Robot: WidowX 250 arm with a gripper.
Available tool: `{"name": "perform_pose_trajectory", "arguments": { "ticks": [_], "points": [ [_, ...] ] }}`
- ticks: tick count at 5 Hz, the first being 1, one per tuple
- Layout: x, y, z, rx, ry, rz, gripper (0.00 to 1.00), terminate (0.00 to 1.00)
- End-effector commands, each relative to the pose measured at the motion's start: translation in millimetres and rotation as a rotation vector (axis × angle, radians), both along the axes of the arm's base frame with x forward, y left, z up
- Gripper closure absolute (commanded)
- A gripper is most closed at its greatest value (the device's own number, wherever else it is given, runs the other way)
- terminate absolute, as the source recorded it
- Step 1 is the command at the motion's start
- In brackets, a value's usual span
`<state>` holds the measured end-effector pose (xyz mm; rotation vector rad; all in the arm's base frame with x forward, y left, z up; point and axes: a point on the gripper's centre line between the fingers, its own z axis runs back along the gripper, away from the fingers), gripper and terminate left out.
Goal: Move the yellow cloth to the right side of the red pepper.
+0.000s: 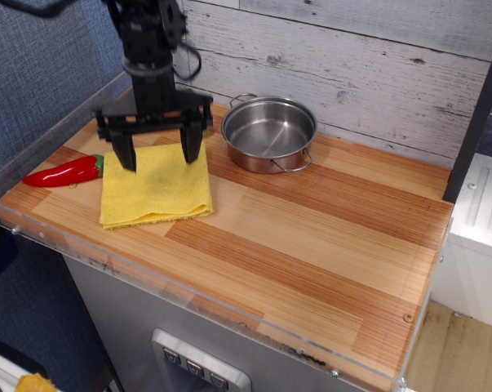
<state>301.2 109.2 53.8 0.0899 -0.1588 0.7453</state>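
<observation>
The yellow cloth [157, 186] lies flat on the wooden table top near the left front, its left edge just right of the red pepper [64, 172], which points left with its green stem cap toward the cloth. My gripper [157, 153] hangs above the cloth's far half, raised off it, with its two black fingers spread wide and nothing between them.
A steel pot [269, 134] with wire handles stands right of the gripper near the plank wall. A clear plastic rim [188, 298] runs along the table's front and left edges. Bare wood [327, 237] stretches across the table's right half.
</observation>
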Motion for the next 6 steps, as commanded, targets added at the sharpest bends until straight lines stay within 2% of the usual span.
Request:
{"name": "perform_pose_trajectory", "arguments": {
  "ticks": [1, 2, 5, 6],
  "points": [
    [0.1, 10.3, 79.5, 0.005, -0.191, 0.052, 0.0, 0.0],
    [-4.4, 11.7, 89.2, -0.04, -0.219, 0.037, 0.0, 0.0],
    [-4.4, 11.7, 89.2, -0.04, -0.219, 0.037, 0.0, 0.0],
    [-4.4, 11.7, 89.2, -0.04, -0.219, 0.037, 0.0, 1.0]
  ]
}}
